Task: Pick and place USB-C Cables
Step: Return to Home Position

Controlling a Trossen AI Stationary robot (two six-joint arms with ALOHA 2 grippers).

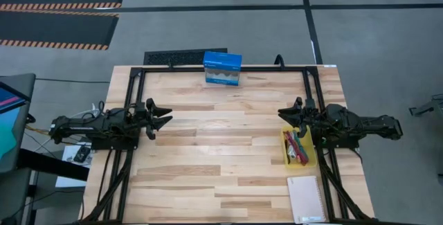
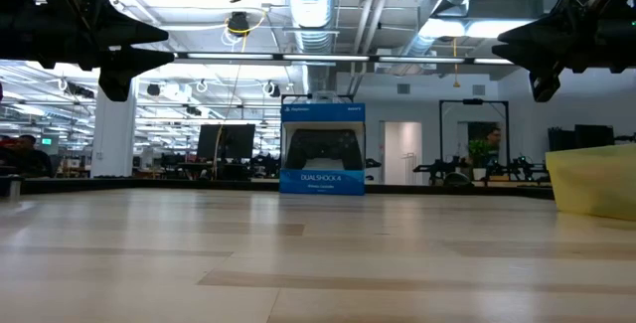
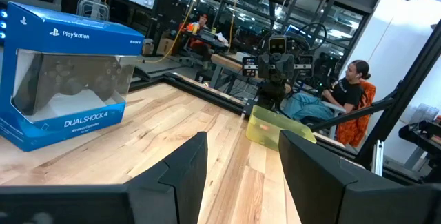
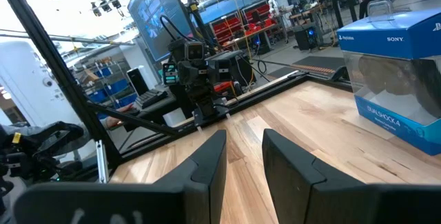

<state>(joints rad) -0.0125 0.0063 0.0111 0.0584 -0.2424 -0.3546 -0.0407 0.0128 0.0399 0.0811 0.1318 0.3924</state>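
Observation:
The cables lie in a small yellow tray [image 1: 309,157] near the table's right edge. There I make out a maroon-red bundle [image 1: 293,142], a teal one [image 1: 298,149] and a whitish one [image 1: 303,158]; a black one I cannot make out. My right gripper [image 1: 285,114] hovers open just beyond the tray's far left corner, above the table. My left gripper [image 1: 162,120] hovers open at the table's left side, far from the tray. The left wrist view shows the tray [image 3: 274,127] across the table. Both grippers [image 3: 241,172] [image 4: 244,158] hold nothing.
A blue DualShock box [image 1: 222,68] stands upright at the middle of the far edge. A white spiral notebook [image 1: 306,199] lies at the near right corner. Bare wood stretches between the two arms. A black frame rail [image 1: 308,86] runs along the table's sides. People sit beyond the table [image 3: 348,89].

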